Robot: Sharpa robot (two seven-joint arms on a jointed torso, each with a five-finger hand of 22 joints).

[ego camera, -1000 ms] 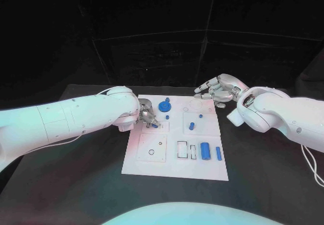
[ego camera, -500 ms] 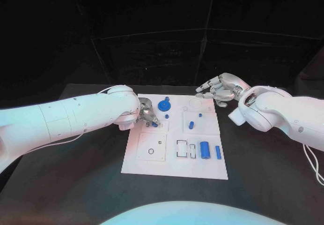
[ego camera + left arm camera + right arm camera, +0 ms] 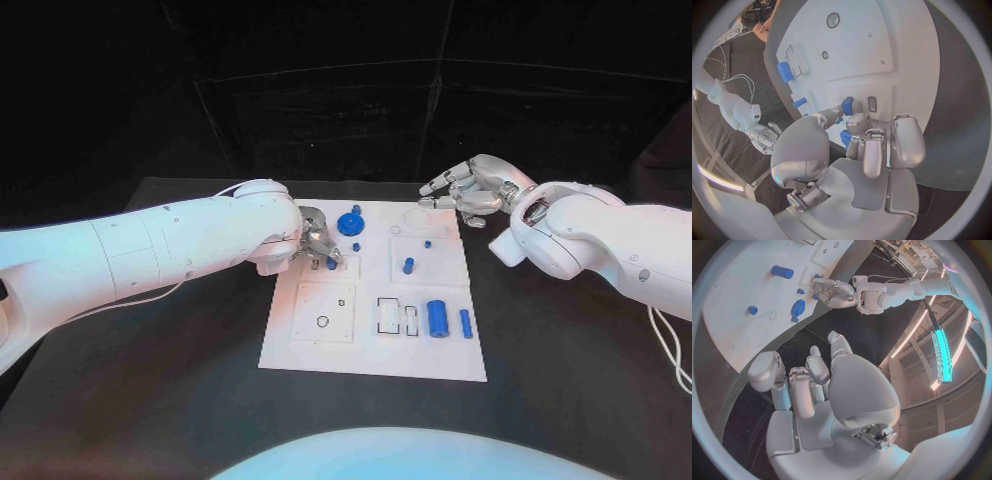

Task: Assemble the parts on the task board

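Now the left hand (image 3: 313,247) has barely shifted vs 1 s ago, fingers pinching a small blue part (image 3: 846,136) at the task board (image 3: 372,352) left edge near its far corner, so seating looks unfinished. Right hand (image 3: 469,193) w/ fingers apart, empty, off the far right corner. Slot under the part is hidden by fingers.

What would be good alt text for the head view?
The left hand holds a small blue part over the white task board. The right hand hovers empty by the board's far right corner. More blue parts lie on the board.
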